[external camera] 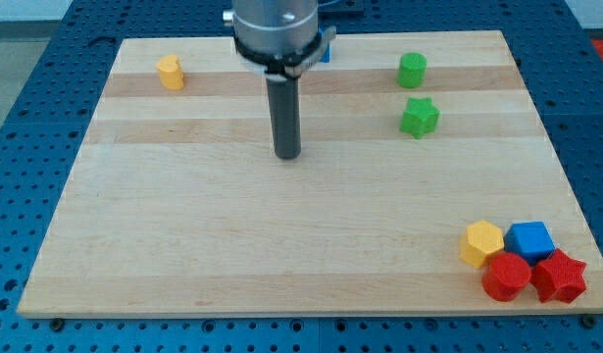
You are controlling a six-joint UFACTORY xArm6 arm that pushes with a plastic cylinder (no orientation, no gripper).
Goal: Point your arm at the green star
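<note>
Camera view shows you my tip (287,155) well left of the green star (419,117), which lies far right on the counter (281,245), near the green cylinder (412,71). No pincer exists. Pointing isn't done; closing rightward remains.

A blue block (326,51) hides behind the arm (277,29); only a bit shows. The arm's top is cut off.
</note>
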